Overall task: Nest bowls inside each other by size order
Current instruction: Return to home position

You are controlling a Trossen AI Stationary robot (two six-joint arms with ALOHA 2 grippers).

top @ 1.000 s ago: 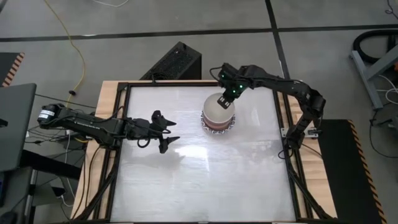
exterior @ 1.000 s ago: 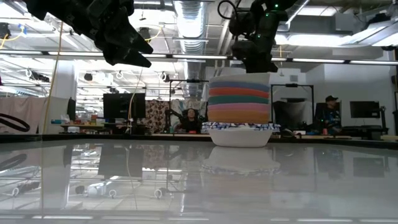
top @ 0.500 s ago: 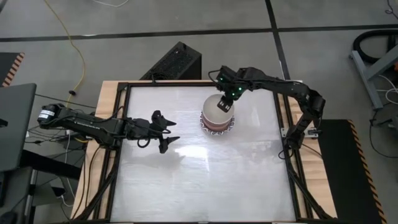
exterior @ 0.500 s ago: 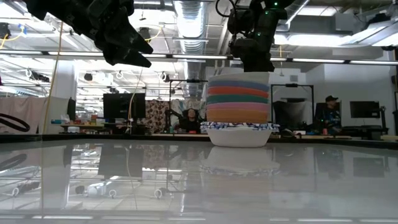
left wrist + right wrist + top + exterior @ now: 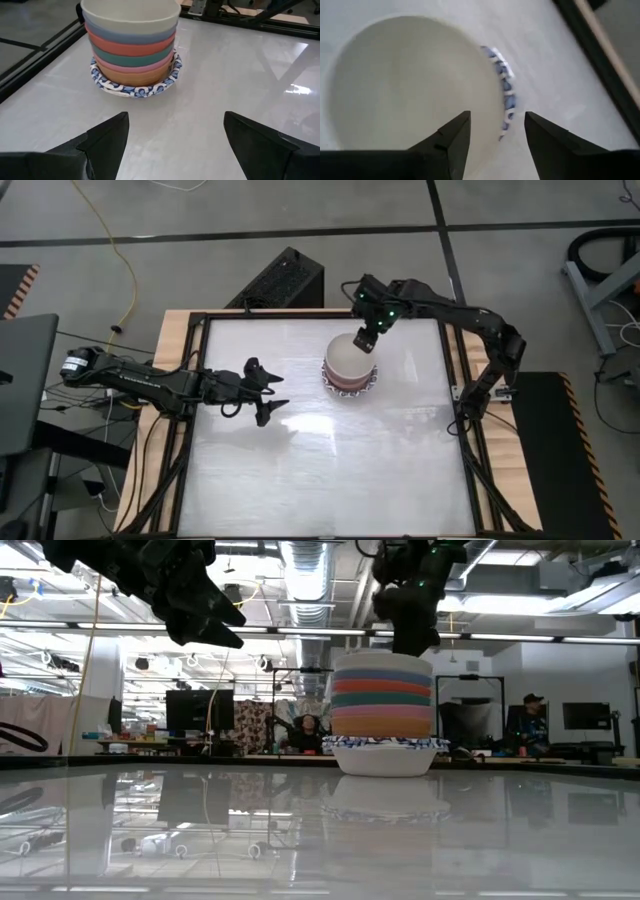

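The bowls stand in one nested stack at the table's far middle. A cream bowl is on top, with blue, red, green, pink and orange ones under it. They sit in a wider white bowl with a blue-patterned rim that rests on the table. My right gripper is open just above the stack's far right side. In its wrist view the fingers stand either side of the cream bowl's rim, apart from it. My left gripper hovers open left of the stack, with nothing between its fingers.
White tabletop stretches on the near side, inside a black frame. A dark box lies on the floor past the far edge. In the low view, people sit in the room behind the table.
My right gripper has opened, let go of the cream bowl's rim and risen a little. The stack has stayed where it was.
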